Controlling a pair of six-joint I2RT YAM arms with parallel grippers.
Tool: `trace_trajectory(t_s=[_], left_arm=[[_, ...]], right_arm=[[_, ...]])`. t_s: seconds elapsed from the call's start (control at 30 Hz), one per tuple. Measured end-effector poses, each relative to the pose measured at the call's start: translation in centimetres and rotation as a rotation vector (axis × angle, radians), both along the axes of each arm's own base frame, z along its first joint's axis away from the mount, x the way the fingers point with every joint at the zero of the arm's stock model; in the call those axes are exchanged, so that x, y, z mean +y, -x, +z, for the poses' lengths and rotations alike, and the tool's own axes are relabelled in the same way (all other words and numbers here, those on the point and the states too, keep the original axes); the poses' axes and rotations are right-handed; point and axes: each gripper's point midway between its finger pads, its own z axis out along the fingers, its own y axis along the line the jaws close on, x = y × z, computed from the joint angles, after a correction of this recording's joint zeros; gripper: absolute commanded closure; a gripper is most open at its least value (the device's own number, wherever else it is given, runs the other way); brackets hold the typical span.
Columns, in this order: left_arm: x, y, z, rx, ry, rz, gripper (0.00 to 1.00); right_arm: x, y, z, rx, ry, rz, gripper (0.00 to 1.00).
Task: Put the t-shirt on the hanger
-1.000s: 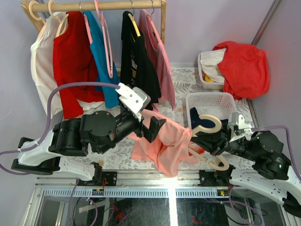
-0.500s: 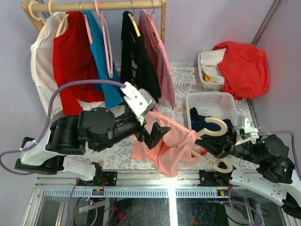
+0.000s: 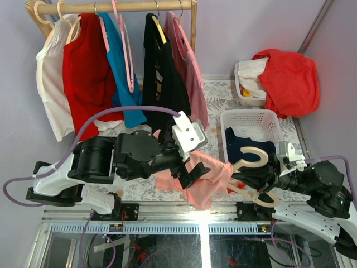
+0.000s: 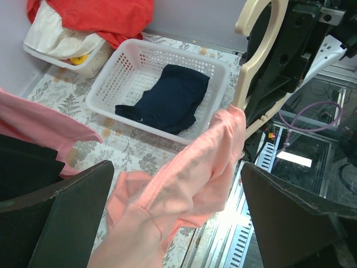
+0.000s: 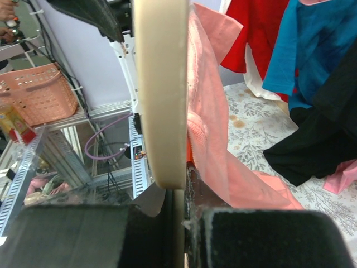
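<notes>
The salmon t-shirt (image 3: 207,177) hangs bunched over the table's front edge, strung between my two grippers. My left gripper (image 3: 191,165) is at its left end; in the left wrist view (image 4: 177,167) its fingers (image 4: 61,218) stand wide apart and the t-shirt (image 4: 189,178) runs loosely up between them. The shirt's far end is draped over one arm of the cream hanger (image 3: 252,159). My right gripper (image 3: 255,183) is shut on the hanger's lower part. In the right wrist view the hanger (image 5: 162,84) stands edge-on above that gripper (image 5: 181,209), with the t-shirt (image 5: 209,128) against its right side.
A white basket (image 3: 250,116) holding a navy garment (image 3: 245,140) stands just behind the hanger. A tub with a bright red shirt (image 3: 287,75) sits at the back right. A wooden rack (image 3: 111,6) of hanging clothes fills the back left. A metal rail (image 3: 184,215) runs along the front.
My left arm has swung right toward the hanger, moving along the shirt, which has stayed nearly in place. The hanger has shifted slightly right and lower with my right gripper.
</notes>
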Motion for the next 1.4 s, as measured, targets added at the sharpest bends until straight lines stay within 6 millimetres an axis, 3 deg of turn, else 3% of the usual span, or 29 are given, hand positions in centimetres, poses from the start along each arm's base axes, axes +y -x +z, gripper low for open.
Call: trace_trajectory(t_s=[0.27,0.5,0.87,1.0,1.4], left_arm=[[-0.5,1.1,0.7,0.012,-0.004,-0.068,0.03],[-1.4,1.7,-0.9,0.025,-0.067,-0.111,0.03],[-1.3,2.0,-1.4,0.034,-0.088,-0.127,0.03],[-1.5,2.1,-2.7,0.039,-0.121,-0.131,0.04],[-2.2,2.6,-4.8,0.064,-0.176,-0.167,0.21]], right_arm=[[-0.3,1.3,0.1,0.002,0.016,0.061,1.00],[-0.4,1.7,0.1,0.002,0.021,0.075,1.00],[-0.4,1.7,0.1,0.001,0.020,0.078,1.00],[-0.6,1.8,0.2,-0.003,0.014,0.078,1.00],[-0.7,2.1,0.3,-0.008,0.007,0.085,1.00]])
